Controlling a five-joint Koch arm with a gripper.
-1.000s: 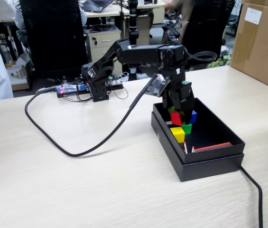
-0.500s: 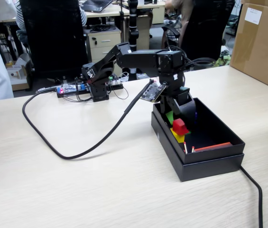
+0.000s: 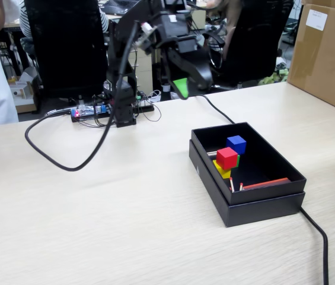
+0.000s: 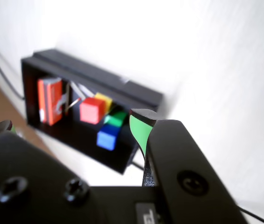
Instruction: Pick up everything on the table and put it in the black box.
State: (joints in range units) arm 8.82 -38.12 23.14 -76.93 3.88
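Wrist view gives you the clearest count: inside the shallow matte black cardboard box (image 4: 75,88) you see one small red cube (image 4: 90,110), one small yellow cube (image 4: 104,100) just behind it, one small green cube (image 4: 117,118) and one small blue cube (image 4: 107,137) nearest the lens. That makes four cubes, one of each colour, all within the box walls. The fixed view agrees as far as it can: the red cube (image 3: 227,158) sits on top of the yellow cube (image 3: 221,170), the blue cube (image 3: 236,144) stands just behind them, and only a sliver of the green cube (image 3: 237,161) shows beside the red one. A flat red and white piece (image 3: 265,183) and some thin red-tipped sticks (image 3: 232,184) lie along the near wall of the box (image 3: 256,205).

On the pale beige wood-grain tabletop (image 3: 125,225) you have no cube left; only the thick black cable (image 3: 90,155) trails across it. Judged from this, your task looks complete.

Your end effector (image 3: 181,88) is raised high above the tabletop, well apart from the box. Its green-padded fingers (image 4: 139,130) stand parted, with a clear gap and nothing held between them.
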